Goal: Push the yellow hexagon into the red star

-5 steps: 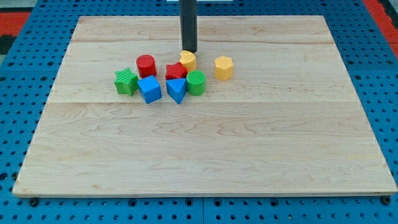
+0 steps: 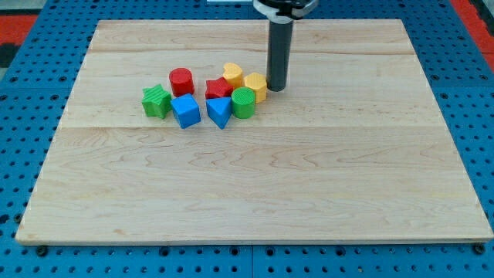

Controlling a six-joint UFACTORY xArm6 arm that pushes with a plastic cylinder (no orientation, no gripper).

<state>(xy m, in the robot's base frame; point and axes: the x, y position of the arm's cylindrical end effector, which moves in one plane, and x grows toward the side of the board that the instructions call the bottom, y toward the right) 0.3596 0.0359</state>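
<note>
Eight blocks sit bunched in the upper-left half of the worktop [image 2: 324, 193]. No fingers on this rig to open or close, only the dark rod; my tip [image 2: 275, 88] stands on the wood at the cluster's right edge.

Task block: yellow hexagon [image 2: 256, 85], touching or all but touching my tip, on its left. Red star [image 2: 217, 87] lies further left along nearly the same line, mostly visible between its neighbours.

Between and around:
- second yellow block [image 2: 233, 74], rounded, shape unclear, just above-left of the hexagon
- green cylinder [image 2: 243, 102], just below-left of the hexagon, touching or nearly so
- blue triangle [image 2: 219, 112] under the star
- blue cube [image 2: 185, 110], red cylinder [image 2: 181, 81] and green star [image 2: 157, 101] further to the view's left

Key relation: tip, hexagon and red star run roughly in a row, right to left. A leftward push looks right. Hexagon and star do not touch yet; the gap is about half a block wide. Judgement: task close to done. Risk: hexagon wedges against the green cylinder or the other yellow block and shoves the whole cluster.
</note>
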